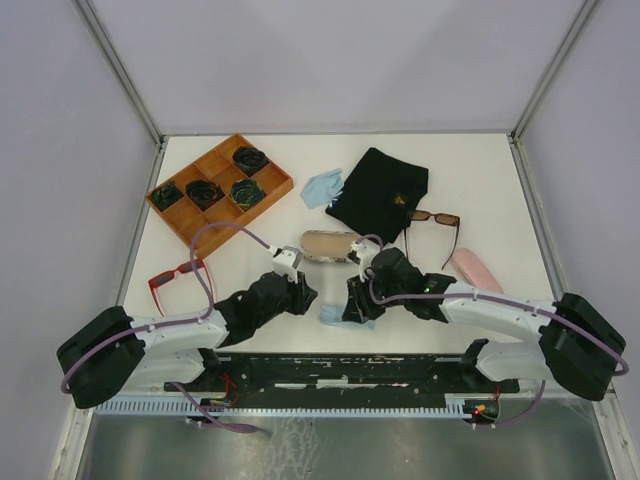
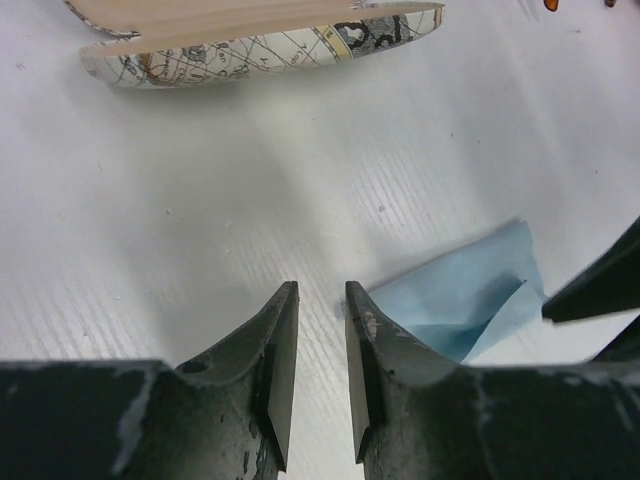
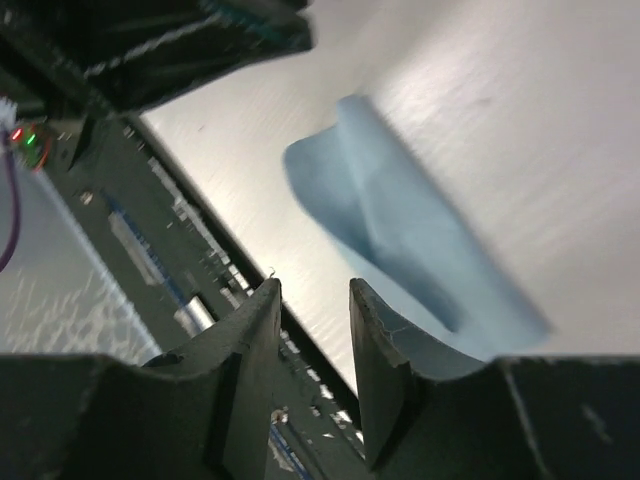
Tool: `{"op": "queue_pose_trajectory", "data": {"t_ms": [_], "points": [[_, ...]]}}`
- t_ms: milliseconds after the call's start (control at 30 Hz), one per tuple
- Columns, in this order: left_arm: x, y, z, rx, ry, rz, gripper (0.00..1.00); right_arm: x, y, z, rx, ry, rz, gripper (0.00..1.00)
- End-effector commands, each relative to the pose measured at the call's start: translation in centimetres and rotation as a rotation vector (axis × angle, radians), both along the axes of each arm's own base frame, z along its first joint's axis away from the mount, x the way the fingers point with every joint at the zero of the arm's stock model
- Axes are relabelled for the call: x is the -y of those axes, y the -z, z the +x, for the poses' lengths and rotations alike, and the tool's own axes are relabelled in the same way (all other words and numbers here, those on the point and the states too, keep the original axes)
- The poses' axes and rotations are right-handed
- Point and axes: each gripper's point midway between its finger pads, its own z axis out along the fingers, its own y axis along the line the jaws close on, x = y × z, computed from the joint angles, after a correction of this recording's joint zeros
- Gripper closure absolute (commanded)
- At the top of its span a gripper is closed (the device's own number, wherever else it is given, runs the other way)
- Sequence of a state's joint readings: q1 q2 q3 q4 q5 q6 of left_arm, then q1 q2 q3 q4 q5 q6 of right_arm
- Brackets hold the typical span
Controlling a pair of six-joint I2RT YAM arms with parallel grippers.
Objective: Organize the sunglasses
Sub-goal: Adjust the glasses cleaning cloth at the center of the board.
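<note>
Red sunglasses (image 1: 185, 270), long axis left-to-right, are seen well left of the nearer left gripper (image 2: 321, 292), whose fingers, like the right gripper's (image 3: 315, 287), are held slightly apart, empty.

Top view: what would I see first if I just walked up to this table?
Two black robot arms meet at the near edge, the left hand and right hand both open beside a small blue cloth. Next come the wooden tray holding dark bundles at the far left, red sunglasses on the left, and brown sunglasses on the right by a black cloth.
</note>
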State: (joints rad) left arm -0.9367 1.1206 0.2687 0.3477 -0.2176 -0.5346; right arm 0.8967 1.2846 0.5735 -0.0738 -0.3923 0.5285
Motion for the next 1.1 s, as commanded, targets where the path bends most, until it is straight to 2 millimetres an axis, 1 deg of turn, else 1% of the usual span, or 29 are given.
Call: {"op": "queue_pose_trajectory", "data": {"t_ms": [0,67,100,133,167,200,233,267,333,367,400,533,700,867,1067], "points": [[2.4,-2.6,0.8,0.026,0.036,-0.095,0.66,4.1,-0.3,4.7,0.171,0.308,-0.169,0.6],[2.8,-2.4,0.6,0.015,0.064,-0.09,0.65,5.5,0.2,5.2,0.183,0.386,-0.208,0.62],[3.0,-2.3,0.5,0.01,0.075,-0.087,0.65,5.9,0.4,5.2,0.179,0.407,-0.215,0.64],[3.1,-2.2,0.4,0.007,0.08,-0.086,0.65,5.5,0.4,5.1,0.175,0.397,-0.199,0.65],[3.1,-2.1,0.4,0.005,0.081,-0.086,0.65,4.9,0.5,4.6,0.155,0.358,-0.175,0.69],[3.0,-2.0,0.4,0.004,0.078,-0.085,0.65,3.4,-0.1,4.2,0.147,0.303,-0.109,0.73],[2.9,-1.9,0.5,0.003,0.067,-0.084,0.65,2.0,-0.5,3.4,0.114,0.24,-0.049,0.77],[2.7,-2.0,0.6,0.007,0.052,-0.085,0.65,1.1,-0.8,3.1,0.101,0.212,-0.014,0.82],[2.0,-2.0,0.9,0.015,0.013,-0.08,0.66,0.2,-0.7,3.1,0.1,0.19,-0.008,0.9],[1.6,-2.0,1.1,0.019,-0.006,-0.078,0.66,-0.2,-0.8,3.3,0.111,0.181,-0.014,0.92],[1.3,-2.1,1.1,0.025,-0.021,-0.078,0.66,-0.5,-0.5,3.4,0.113,0.171,-0.03,0.94],[0.3,-2.7,1.2,0.045,-0.057,-0.088,0.66,-1.3,0.8,4.3,0.133,0.179,-0.088,0.97],[-0.3,-2.7,1.1,0.048,-0.066,-0.083,0.66,-1.9,1.9,5.0,0.138,0.19,-0.13,1.0],[-0.4,-2.8,1.2,0.051,-0.068,-0.083,0.66,-2.8,2.2,4.1,0.122,0.137,-0.116,1.0],[-0.3,-2.6,1.1,0.047,-0.064,-0.078,0.66,-3.0,2.7,2.3,0.092,0.06,-0.13,1.0]]}}
